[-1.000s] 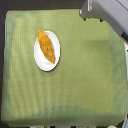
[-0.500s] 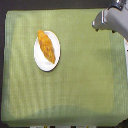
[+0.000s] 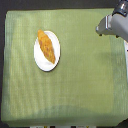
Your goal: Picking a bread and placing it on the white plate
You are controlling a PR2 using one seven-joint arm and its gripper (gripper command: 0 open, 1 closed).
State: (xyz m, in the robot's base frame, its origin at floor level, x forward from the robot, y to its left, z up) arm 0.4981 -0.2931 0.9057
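Observation:
The bread (image 3: 46, 46), a golden-orange oval with a rough crust, lies diagonally on the white plate (image 3: 40, 60) in the left half of the exterior view. My gripper (image 3: 101, 29) is far off at the upper right, a grey blurred shape over the edge of the green cloth. It is well apart from the plate and the bread. Nothing shows between its fingers, and the blur hides how the jaws stand.
A green cloth (image 3: 75, 85) covers the table, with dark floor around its edges. The grey arm (image 3: 117, 22) runs out of view at the exterior view's right edge.
The arm has shifted from the top edge down toward the exterior view's right side. The bread and plate have not moved.

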